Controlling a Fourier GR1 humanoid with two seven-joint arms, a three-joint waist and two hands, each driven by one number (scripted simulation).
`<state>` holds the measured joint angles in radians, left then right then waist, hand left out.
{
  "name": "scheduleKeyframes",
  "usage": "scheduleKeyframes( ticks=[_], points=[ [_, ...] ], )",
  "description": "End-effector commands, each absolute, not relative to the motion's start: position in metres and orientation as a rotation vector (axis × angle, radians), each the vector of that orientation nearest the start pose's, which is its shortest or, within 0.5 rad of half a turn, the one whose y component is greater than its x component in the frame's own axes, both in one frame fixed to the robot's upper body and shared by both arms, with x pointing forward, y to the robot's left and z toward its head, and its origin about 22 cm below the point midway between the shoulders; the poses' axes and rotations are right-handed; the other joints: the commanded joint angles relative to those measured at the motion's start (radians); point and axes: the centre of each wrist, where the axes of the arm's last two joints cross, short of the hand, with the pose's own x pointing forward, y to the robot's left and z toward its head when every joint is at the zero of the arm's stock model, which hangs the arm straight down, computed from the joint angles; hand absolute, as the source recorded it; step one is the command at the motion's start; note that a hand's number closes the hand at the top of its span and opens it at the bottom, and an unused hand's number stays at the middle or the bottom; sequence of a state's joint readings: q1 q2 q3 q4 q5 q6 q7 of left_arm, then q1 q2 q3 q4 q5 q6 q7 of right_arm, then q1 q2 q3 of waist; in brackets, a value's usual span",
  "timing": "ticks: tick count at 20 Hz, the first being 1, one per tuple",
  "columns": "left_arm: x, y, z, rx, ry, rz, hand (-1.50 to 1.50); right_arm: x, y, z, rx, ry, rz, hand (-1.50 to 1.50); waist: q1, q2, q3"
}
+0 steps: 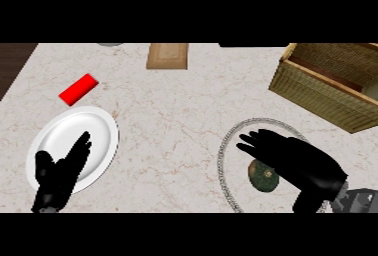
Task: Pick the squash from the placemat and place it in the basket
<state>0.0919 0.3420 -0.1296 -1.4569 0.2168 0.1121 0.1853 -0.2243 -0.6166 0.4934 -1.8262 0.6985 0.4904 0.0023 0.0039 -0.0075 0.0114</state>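
A dark green squash (263, 177) lies on a round pale placemat (230, 145) with a beaded rim at the lower right. My right hand (299, 160) hovers over it with fingers spread, covering the squash's right side; the fingers are not curled round it. The woven wicker basket (317, 92) stands at the upper right, beyond the placemat. My left hand (63, 170) rests open at the lower left, fingers pointing up over a white plate.
A white plate (100, 125) lies at the left, a red block (78, 89) above it. A tan wooden board (168, 55) sits at the far edge, centre. The counter's dark left edge (11, 65) shows at upper left.
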Motion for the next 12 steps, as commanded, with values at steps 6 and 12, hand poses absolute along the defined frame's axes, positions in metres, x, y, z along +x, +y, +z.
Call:
scheduleKeyframes(
  ticks=[6,12],
  points=[
    [0.199,0.300,-0.059,0.159,-1.013,-0.019,0.00,0.241,-0.210,0.079,-0.449,-1.264,1.870,-1.50,-0.005,0.009,-0.012],
    [0.197,0.292,-0.063,0.163,-1.007,-0.009,0.00,0.255,-0.222,0.050,-0.464,-1.199,1.864,-1.50,0.002,0.011,-0.011]
  ],
)
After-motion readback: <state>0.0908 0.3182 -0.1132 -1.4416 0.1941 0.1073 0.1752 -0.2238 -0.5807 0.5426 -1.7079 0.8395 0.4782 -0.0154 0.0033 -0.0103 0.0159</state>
